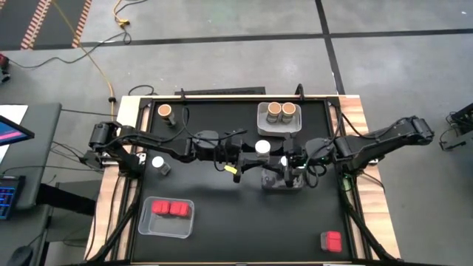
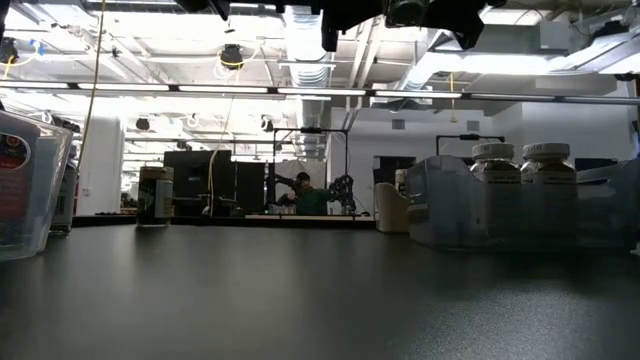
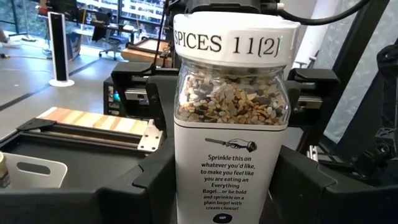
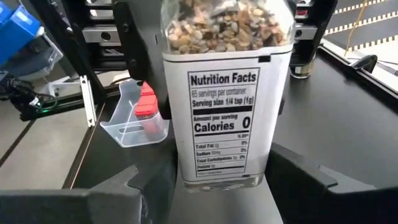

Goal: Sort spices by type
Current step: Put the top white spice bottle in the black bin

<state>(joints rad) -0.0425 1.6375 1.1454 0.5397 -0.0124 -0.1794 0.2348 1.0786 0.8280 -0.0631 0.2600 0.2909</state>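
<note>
A white-lidded spice jar with a seed mix inside hangs upright above the table's middle, between my two grippers. My left gripper reaches in from the left and is shut on the jar. My right gripper comes from the right. Its fingers stand open on either side of the jar's lower end; I cannot tell whether they touch it. Two cork-topped jars stand in a tray at the far edge. My left gripper pinches the jar's lower body between its two fingers, on two opposite sides. The fingers lie level and come from the table's left. The jar stands upright in the hold, lid up, lifted clear of the table.
A clear tray sits under my right gripper; the low view shows two pale-lidded jars in a clear tray. Two red-lidded jars stand in a tray near left. One red-lidded jar is near right. A cork-topped jar and a white-lidded jar stand at the left.
</note>
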